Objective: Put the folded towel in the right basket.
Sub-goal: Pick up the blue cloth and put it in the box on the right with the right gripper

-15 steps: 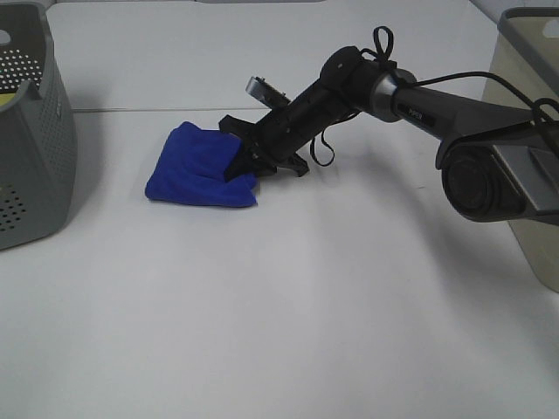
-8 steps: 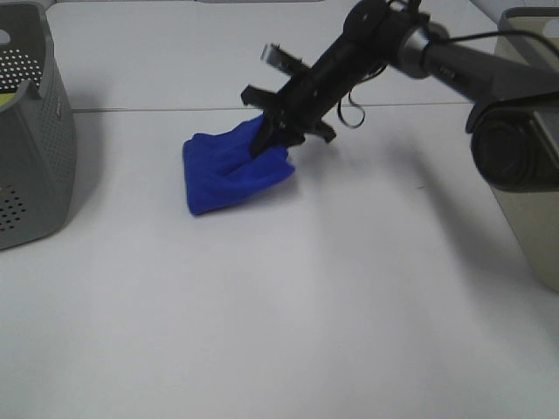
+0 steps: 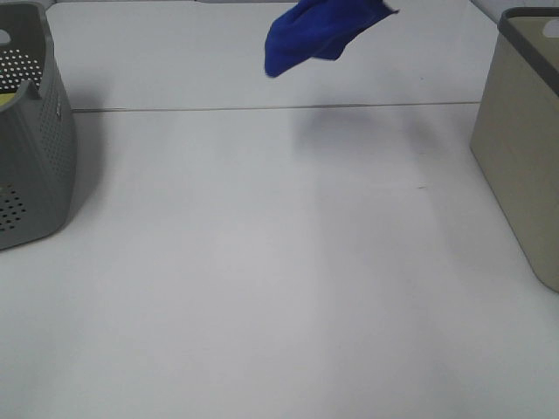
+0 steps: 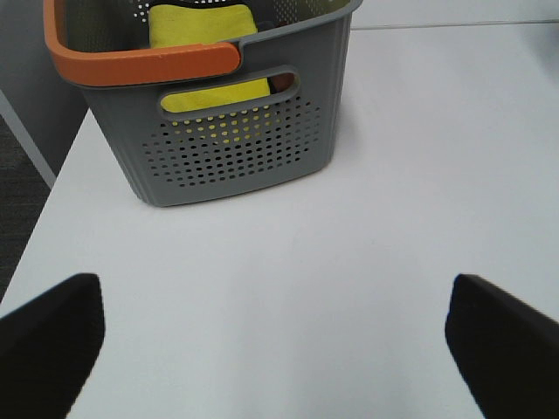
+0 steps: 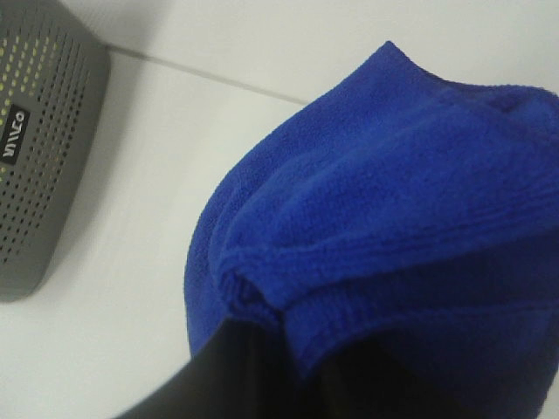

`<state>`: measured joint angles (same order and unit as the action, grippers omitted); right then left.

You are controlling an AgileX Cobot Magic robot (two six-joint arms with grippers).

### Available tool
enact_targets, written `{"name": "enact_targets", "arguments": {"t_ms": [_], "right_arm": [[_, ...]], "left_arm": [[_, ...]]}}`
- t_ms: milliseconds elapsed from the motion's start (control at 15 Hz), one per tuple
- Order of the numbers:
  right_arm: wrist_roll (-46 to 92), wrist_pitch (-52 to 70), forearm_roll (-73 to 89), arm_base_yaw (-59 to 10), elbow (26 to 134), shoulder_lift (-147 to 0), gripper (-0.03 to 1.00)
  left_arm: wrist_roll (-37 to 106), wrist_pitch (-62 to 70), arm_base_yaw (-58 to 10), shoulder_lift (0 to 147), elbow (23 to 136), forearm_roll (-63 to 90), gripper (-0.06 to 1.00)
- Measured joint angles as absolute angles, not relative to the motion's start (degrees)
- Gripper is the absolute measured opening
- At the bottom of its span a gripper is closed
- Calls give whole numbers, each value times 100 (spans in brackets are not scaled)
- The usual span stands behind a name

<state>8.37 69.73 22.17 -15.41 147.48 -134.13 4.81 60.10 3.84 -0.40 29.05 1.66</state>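
Observation:
The folded blue towel (image 3: pixel 319 30) hangs high in the air at the top of the exterior high view, above the far middle of the table. It fills much of the right wrist view (image 5: pixel 393 201). My right gripper (image 5: pixel 288 375) is shut on it; only dark finger parts show under the cloth, and the gripper itself is out of the exterior high view. The right basket (image 3: pixel 524 157) is beige and stands at the right edge. My left gripper (image 4: pixel 279 349) is open and empty, its fingertips (image 4: pixel 52 340) wide apart above the table.
A grey perforated basket (image 3: pixel 31 140) stands at the left edge. In the left wrist view it (image 4: pixel 236 148) has an orange rim and holds a yellow cloth (image 4: pixel 205 26). A seam line (image 3: pixel 262 108) crosses the white table at the back.
My right gripper has lifted the blue towel off the table and carried it up and to the right. The arm has left the exterior high view.

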Motion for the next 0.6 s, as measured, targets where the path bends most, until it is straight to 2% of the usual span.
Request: {"name": "enact_targets", "arguments": {"t_ms": [200,400,467,600], "right_arm": [[710,6950,1765,-905,14164,-12290,11],[693,6973,1610,6,12617,-11075,11],[693,7013,1473,521,12021,-10657,11],[693,7013,1409,1026,11694,-10445,11]], "left_arm": [[481,6010,384,-40,2905,166,99],[481,6010,384,-40,2905,166,99],[481,6010,384,-40,2905,166,99],[481,6010,384,-40,2905,166,99]]}}
